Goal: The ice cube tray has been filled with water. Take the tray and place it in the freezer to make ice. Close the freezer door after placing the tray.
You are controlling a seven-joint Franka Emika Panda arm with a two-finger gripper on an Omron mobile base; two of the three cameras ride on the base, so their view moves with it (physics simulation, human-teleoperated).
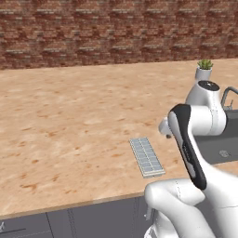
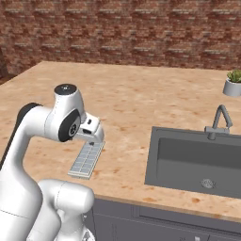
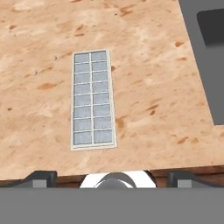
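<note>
The ice cube tray (image 1: 147, 156) (image 2: 87, 159) (image 3: 93, 99) lies flat on the wooden counter, near its front edge. It is pale grey-white, with two columns of small square cells. My gripper (image 3: 113, 178) hangs above the tray's near end, looking down on it and clear of it. The gripper is open: its dark fingertips (image 3: 40, 177) stand wide apart at the bottom of the hand view with nothing between them. In the right base view the white hand (image 2: 92, 132) covers the tray's far end. The freezer and its door are out of view.
A dark grey sink (image 2: 197, 160) (image 3: 205, 52) with a faucet (image 2: 219, 120) is set into the counter right of the tray. A small potted plant (image 1: 203, 69) (image 2: 233, 84) stands behind the sink. A brick wall (image 1: 116, 32) backs the counter. Grey cabinet fronts (image 1: 93, 218) run below its front edge.
</note>
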